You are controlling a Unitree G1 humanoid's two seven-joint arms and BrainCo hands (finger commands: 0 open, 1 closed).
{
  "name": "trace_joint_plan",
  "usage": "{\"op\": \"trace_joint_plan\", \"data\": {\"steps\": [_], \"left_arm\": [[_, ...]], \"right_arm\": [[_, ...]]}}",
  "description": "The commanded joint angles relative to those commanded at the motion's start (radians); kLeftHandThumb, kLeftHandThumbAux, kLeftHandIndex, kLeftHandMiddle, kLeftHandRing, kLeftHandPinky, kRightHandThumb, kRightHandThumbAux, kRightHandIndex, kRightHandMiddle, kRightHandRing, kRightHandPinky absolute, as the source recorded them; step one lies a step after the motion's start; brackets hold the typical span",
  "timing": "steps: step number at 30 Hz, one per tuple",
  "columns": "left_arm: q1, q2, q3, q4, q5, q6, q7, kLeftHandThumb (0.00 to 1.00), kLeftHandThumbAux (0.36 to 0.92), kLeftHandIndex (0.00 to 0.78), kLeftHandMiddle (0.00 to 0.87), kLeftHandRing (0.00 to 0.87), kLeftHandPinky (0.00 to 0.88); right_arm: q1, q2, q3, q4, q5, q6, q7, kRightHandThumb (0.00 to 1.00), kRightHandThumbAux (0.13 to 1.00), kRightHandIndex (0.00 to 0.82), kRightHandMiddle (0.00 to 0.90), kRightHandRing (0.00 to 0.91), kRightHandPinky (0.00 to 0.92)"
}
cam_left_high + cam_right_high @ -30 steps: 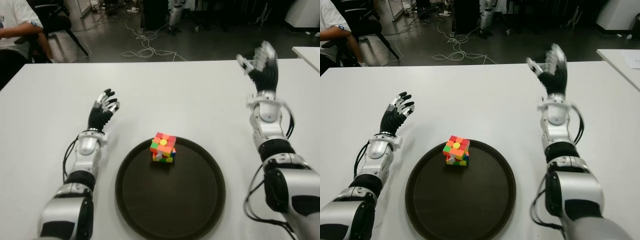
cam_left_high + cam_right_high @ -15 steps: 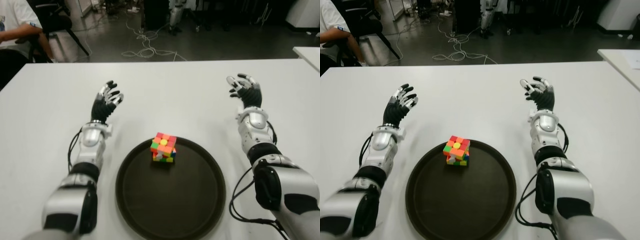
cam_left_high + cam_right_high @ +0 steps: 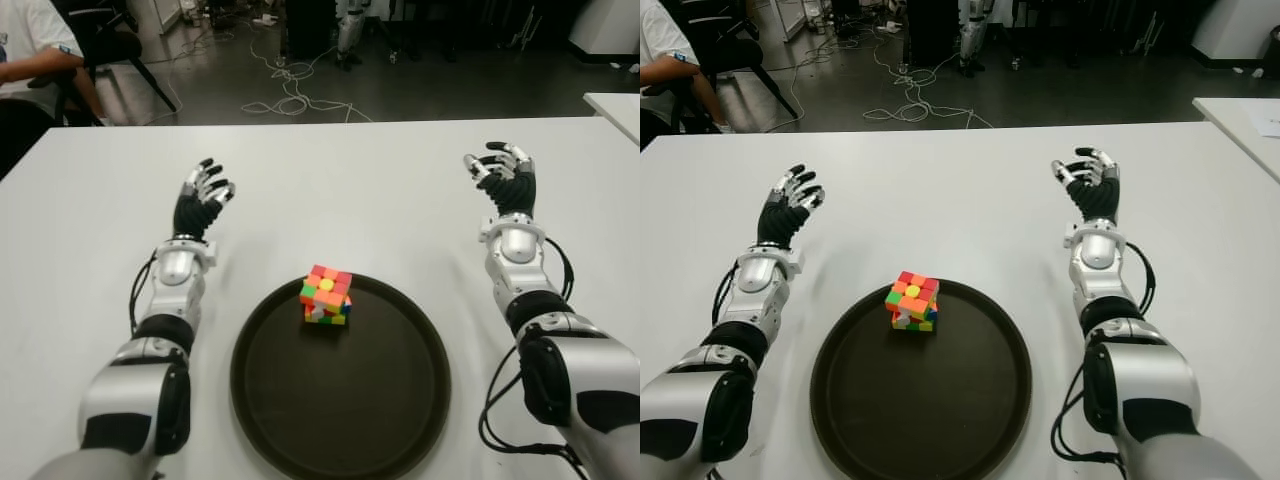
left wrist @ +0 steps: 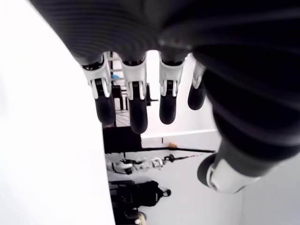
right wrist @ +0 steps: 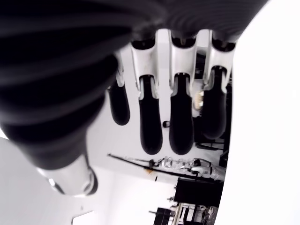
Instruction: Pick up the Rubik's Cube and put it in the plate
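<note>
The Rubik's Cube [image 3: 327, 294] sits inside the dark round plate [image 3: 340, 400], near its far rim. My left hand [image 3: 203, 193] is on the table's left side, well away from the plate, with relaxed fingers [image 4: 133, 101] that hold nothing. On the right side of the table my right hand [image 3: 503, 175] is also apart from the plate, its fingers [image 5: 180, 119] loose and empty.
The white table [image 3: 340, 190] stretches wide around the plate. A seated person [image 3: 35, 55] and a chair are beyond the far left corner. Cables [image 3: 290, 95] lie on the floor behind the table. A second white table edge [image 3: 615, 105] shows at the far right.
My right hand has come down from a raised position and settled lower over the table's right side. The left hand shifted slightly outward. The cube has stayed in the plate.
</note>
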Motion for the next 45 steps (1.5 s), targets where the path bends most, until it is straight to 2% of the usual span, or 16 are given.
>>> {"op": "trace_joint_plan", "data": {"steps": [16, 25, 28, 30, 32, 36, 37, 39, 42, 44, 45], "left_arm": [[0.009, -0.009, -0.008, -0.007, 0.007, -0.020, 0.000, 0.343, 0.730, 0.076, 0.148, 0.148, 0.161], [0.018, -0.015, -0.002, -0.022, 0.000, -0.026, -0.004, 0.329, 0.731, 0.076, 0.143, 0.143, 0.162], [0.024, -0.015, -0.001, -0.031, -0.001, -0.027, -0.005, 0.336, 0.734, 0.078, 0.147, 0.147, 0.168], [0.049, -0.015, 0.002, -0.067, -0.010, -0.036, -0.015, 0.341, 0.739, 0.080, 0.149, 0.148, 0.166], [0.114, -0.022, 0.002, -0.159, -0.024, -0.050, -0.031, 0.346, 0.743, 0.079, 0.149, 0.145, 0.159], [0.192, -0.043, -0.007, -0.290, -0.038, -0.036, -0.039, 0.348, 0.754, 0.073, 0.143, 0.133, 0.138], [0.225, -0.060, -0.013, -0.344, -0.043, -0.029, -0.038, 0.348, 0.756, 0.072, 0.142, 0.132, 0.136], [0.270, -0.083, -0.021, -0.419, -0.051, -0.013, -0.035, 0.345, 0.759, 0.068, 0.137, 0.125, 0.128], [0.294, -0.097, -0.022, -0.458, -0.061, 0.012, -0.035, 0.330, 0.760, 0.063, 0.131, 0.119, 0.112], [0.298, -0.100, -0.021, -0.468, -0.064, 0.033, -0.034, 0.325, 0.759, 0.062, 0.130, 0.118, 0.109], [0.291, -0.099, -0.019, -0.460, -0.065, 0.044, -0.032, 0.323, 0.759, 0.062, 0.130, 0.118, 0.108]], "right_arm": [[0.007, 0.002, -0.001, 0.001, -0.003, 0.001, 0.017, 0.191, 0.772, 0.448, 0.504, 0.529, 0.551], [0.021, 0.018, -0.026, -0.028, 0.043, -0.008, 0.107, 0.196, 0.813, 0.447, 0.507, 0.529, 0.548], [0.049, 0.027, -0.028, -0.082, 0.059, -0.043, 0.132, 0.199, 0.815, 0.447, 0.506, 0.528, 0.549], [0.115, 0.040, -0.028, -0.166, 0.078, -0.077, 0.156, 0.176, 0.816, 0.438, 0.499, 0.522, 0.538], [0.205, 0.059, -0.031, -0.269, 0.105, -0.096, 0.181, 0.142, 0.814, 0.423, 0.491, 0.514, 0.532], [0.307, 0.076, -0.037, -0.391, 0.143, -0.071, 0.209, 0.098, 0.811, 0.396, 0.480, 0.505, 0.542], [0.349, 0.086, -0.036, -0.436, 0.147, -0.062, 0.207, 0.096, 0.811, 0.394, 0.480, 0.505, 0.541], [0.404, 0.100, -0.031, -0.505, 0.146, -0.043, 0.195, 0.091, 0.803, 0.383, 0.481, 0.509, 0.545], [0.434, 0.109, -0.023, -0.556, 0.128, -0.014, 0.167, 0.120, 0.778, 0.363, 0.465, 0.497, 0.529], [0.432, 0.109, -0.018, -0.566, 0.112, 0.000, 0.145, 0.132, 0.769, 0.358, 0.455, 0.487, 0.511], [0.413, 0.109, -0.013, -0.551, 0.097, 0.006, 0.125, 0.141, 0.766, 0.359, 0.452, 0.481, 0.503]]}}
